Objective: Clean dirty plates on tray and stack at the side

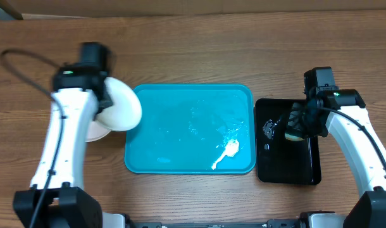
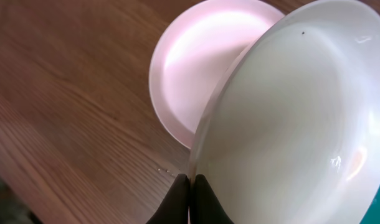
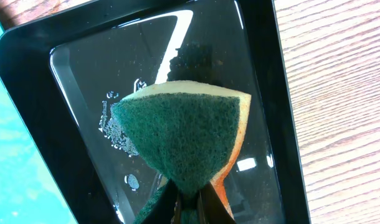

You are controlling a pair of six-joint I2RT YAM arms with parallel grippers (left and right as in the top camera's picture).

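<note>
My left gripper (image 1: 106,95) is shut on the rim of a clean-looking white plate (image 1: 122,107) and holds it tilted, above the table just left of the turquoise tray (image 1: 174,130). In the left wrist view the fingertips (image 2: 191,185) pinch that plate's (image 2: 302,124) edge. A second white plate (image 2: 196,62) lies flat on the wood below it, also seen from overhead (image 1: 95,131). No third plate is visible as a separate one. My right gripper (image 1: 298,125) is shut on a green-and-orange sponge (image 3: 184,134) over the black tray (image 3: 78,87).
The turquoise tray holds no plates, only wet patches and a white foam smear (image 1: 228,151). The glossy black tray (image 1: 288,164) sits right of it with water drops inside. Bare wooden table (image 1: 193,50) lies behind both trays.
</note>
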